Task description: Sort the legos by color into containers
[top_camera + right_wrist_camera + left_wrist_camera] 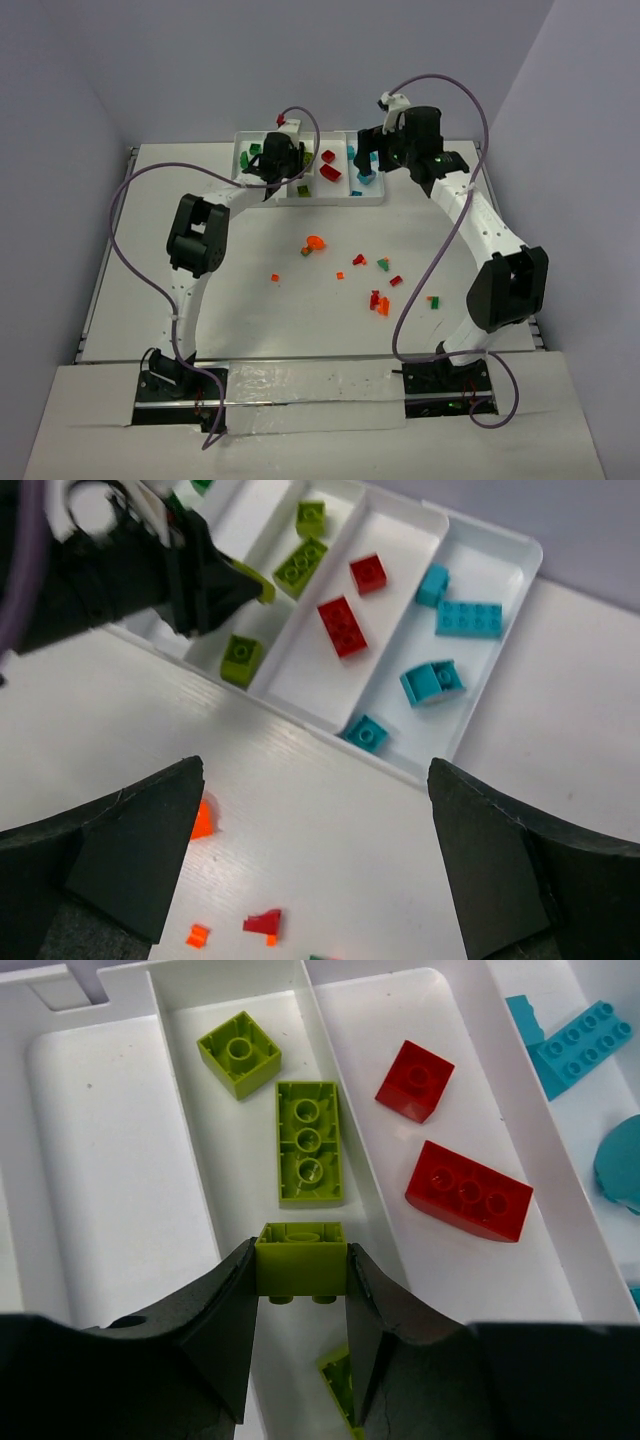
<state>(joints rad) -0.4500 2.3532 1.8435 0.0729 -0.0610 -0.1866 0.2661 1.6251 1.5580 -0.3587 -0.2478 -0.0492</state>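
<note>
We count two end effectors. The left end effector [300, 1278] is clamped on one lime brick [300, 1256], held just above the lime compartment [240, 1185] of the tray [310, 718]. The right end effector [315, 830] has its fingers set wide apart with nothing between them. In the top view it hangs at the tray's right end.

Sorted legos, by count:
- Three lime bricks [309, 1142] lie in the lime compartment, four with the clamped one.
- Two red bricks [468, 1192] lie in the next compartment to the right.
- Four teal bricks [470, 618] lie in the rightmost compartment.
- At least two dark green bricks [246, 158] lie at the tray's left end.

About ten loose pieces [314, 243] in orange, red and green lie scattered on the desk [260, 320] in front of the tray, between the two arms. Most sit apart; a few touch or are stacked.

The desk is white with a faint grain. Plain pale lilac-grey walls [300, 60] enclose it on three sides. A purple cable [22, 550] loops from each arm.

In the top view the left arm covers part of the tray's left half, so we cannot count its compartments there. In the left wrist view one lime brick is half hidden under a finger, and a teal piece is cut off by the right edge. The loose pieces are too small in the top view for an exact count.
</note>
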